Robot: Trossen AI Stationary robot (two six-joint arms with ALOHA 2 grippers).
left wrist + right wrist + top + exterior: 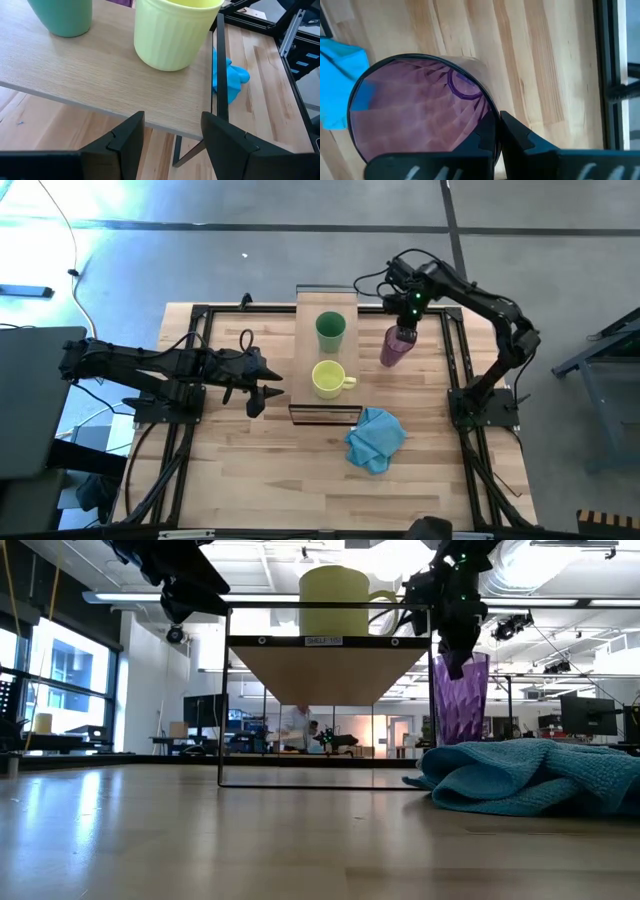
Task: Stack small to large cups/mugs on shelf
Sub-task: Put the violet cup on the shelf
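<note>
Purple tumbler (pixel 393 348) hanging off the counter beside the shelf (pixel 327 412), rim pinched in the right hand (pixel 404 327); left hand (pixel 262 383) waiting open. Risking slipping from that thin-wall grip.

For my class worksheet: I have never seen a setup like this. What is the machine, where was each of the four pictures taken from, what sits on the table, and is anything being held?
It is a robot with two dark jointed arms, each ending in a two-finger pincer. One picture looks straight down, one looks level across the tabletop, and two come from cameras on the wrists. On the raised light-wood shelf stand a green handleless cup and a short yellow mug with a handle. A crumpled blue cloth lies on the table. The right pincer is shut on the rim of a tall translucent purple tumbler, beside the shelf. The left pincer is open, holding nothing, facing the shelf.
</note>
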